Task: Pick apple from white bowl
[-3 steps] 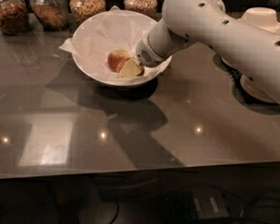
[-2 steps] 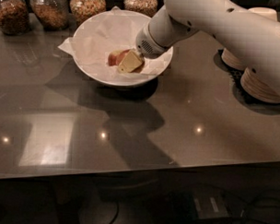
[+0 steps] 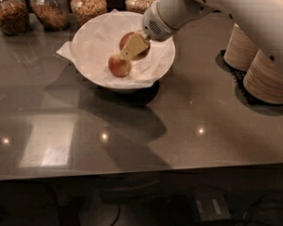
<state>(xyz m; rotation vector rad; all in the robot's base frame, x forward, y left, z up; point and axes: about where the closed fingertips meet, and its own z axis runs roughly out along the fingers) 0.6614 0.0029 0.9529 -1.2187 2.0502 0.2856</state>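
Note:
The white bowl (image 3: 93,31), lined with crinkled white paper, stands at the back left of the dark table. My gripper (image 3: 136,44) reaches into it from the upper right. It is shut on the dark red apple (image 3: 127,39), which shows behind a tan finger (image 3: 133,45), slightly above the bowl's floor. A second, orange-red apple (image 3: 120,65) with a paler top lies loose on the paper just in front of and below the gripper. The white arm hides the bowl's far right rim.
Several glass jars of dry food (image 3: 51,8) line the back edge behind the bowl. Stacks of tan paper bowls (image 3: 268,77) stand on a black mat at the right. The table's front edge runs along the lower part of the view.
The gripper has moved up, and the dark red apple now shows at the finger. The orange-red apple has rolled slightly toward the front.

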